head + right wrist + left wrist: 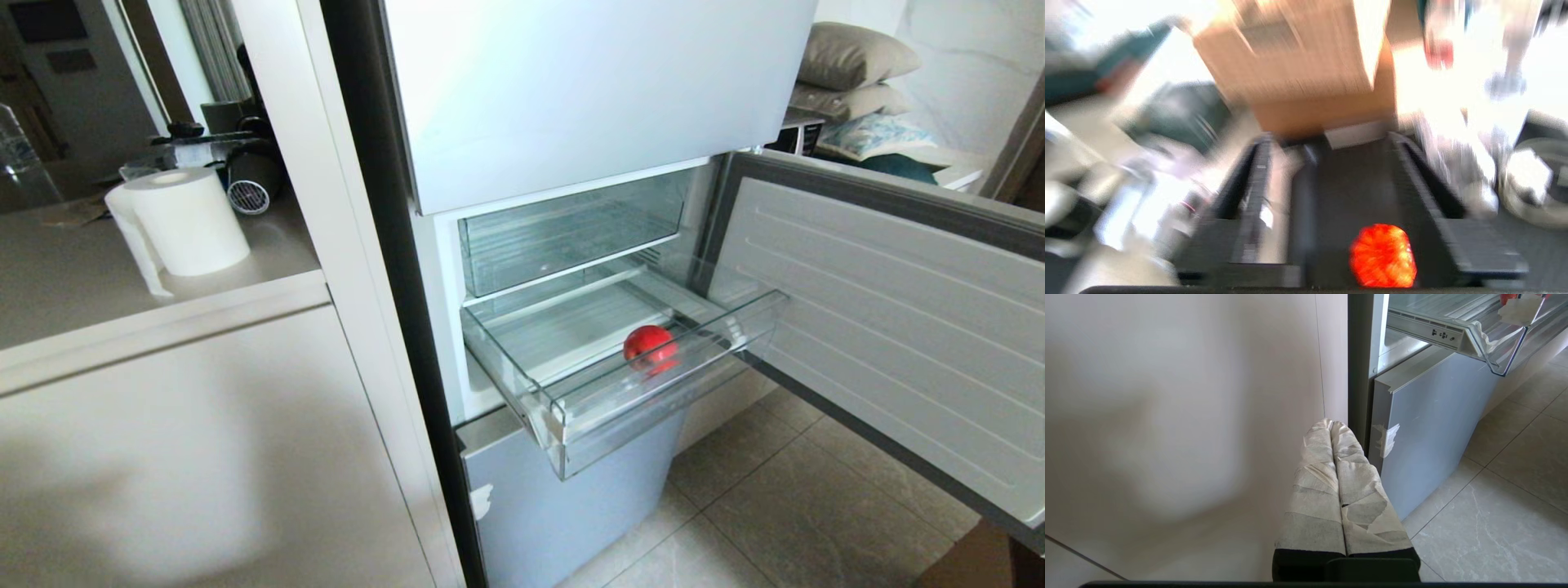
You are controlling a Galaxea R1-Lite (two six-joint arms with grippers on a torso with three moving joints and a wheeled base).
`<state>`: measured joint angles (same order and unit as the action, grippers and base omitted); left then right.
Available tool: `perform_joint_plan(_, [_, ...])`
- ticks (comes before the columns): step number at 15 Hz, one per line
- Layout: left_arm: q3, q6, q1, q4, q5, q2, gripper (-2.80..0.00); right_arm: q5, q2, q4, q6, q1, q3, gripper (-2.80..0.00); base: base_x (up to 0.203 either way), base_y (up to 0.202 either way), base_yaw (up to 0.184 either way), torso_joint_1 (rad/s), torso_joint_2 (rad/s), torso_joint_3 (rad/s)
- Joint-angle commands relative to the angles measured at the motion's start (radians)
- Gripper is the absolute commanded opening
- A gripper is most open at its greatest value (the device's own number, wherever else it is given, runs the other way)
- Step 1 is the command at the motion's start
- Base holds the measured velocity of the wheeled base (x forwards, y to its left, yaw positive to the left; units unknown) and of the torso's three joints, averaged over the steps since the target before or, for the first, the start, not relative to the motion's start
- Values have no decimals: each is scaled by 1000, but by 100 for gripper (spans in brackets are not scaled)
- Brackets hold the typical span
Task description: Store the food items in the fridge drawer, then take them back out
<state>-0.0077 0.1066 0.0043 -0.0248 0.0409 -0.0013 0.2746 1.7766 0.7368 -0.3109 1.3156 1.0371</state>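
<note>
Your right gripper (1347, 175) is off the head view entirely; its wrist view is smeared with motion, showing 2 dark fingers (1249, 196) standing apart with an orange-red blob (1382, 256) low between them, near the palm. That blob reads as the tomato-like item, but I cannot tell whether the fingers are clamped on it, just straddling it, or whether it sits loose below them. A tan cardboard box (1306, 53) and bright clutter fill the background there, so the arm looks to be away from the fridge, at the side. Your left gripper (1333, 424) is parked low beside the cabinet panel, taped fingers pressed together, holding nothing. In the head view the fridge drawer (653, 408) is pulled out, door (890, 327) swung open to the right, and 1 red item (650, 343) still sits inside, close to the front lip. My read: you are in the taking-out half, 1 of 2 out, and the second still in the drawer. Next move calls for a confirmed grip on the red one in the drawer, then carry it over the drawer's front lip and set it down beside the first, not on it; round items roll, so release low.
</note>
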Motion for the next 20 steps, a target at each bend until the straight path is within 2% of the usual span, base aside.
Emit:
perform_joint_plan(1, [0,1,0,0,1,1,-280,4,-254,3,-30,-7,-1,-280,0,0,0,0,0,0])
perform_joint_plan(3, [0,1,1,0,1,1,-280,-1,-418,1,-60,-41,0,-280,0,0,0,0,0,0])
perform_joint_plan(4, [0,1,0,0,1,1,-280,-10,-485,-5,-71,-92,1,-280,0,0,0,0,0,0])
perform_joint_plan(5, [0,1,0,-1,1,1,-280,-29,-529,-26,-72,-186,2,-280,0,0,0,0,0,0])
perform_joint_plan(8, [0,1,2,0,1,1,-280,-128,-615,-188,-3,-600,7,-280,0,0,0,0,0,0])
perform_joint_plan(11, [0,1,0,0,1,1,-280,-299,-643,-417,74,-1051,-5,-280,0,0,0,0,0,0])
perform_joint_plan(13, [0,1,0,-1,1,1,-280,-395,-612,-573,101,-1280,-18,-280,0,0,0,0,0,0])
perform_joint_plan(14, [0,1,0,0,1,1,-280,-423,-561,-620,110,-1342,-19,-280,0,0,0,0,0,0])
perform_joint_plan(17, [0,1,0,-1,1,1,-280,-457,-335,-697,127,-1408,33,-280,0,0,0,0,0,0])
perform_joint_plan(20, [0,1,0,0,1,1,-280,-464,-114,-868,129,-1468,258,-280,0,0,0,0,0,0])
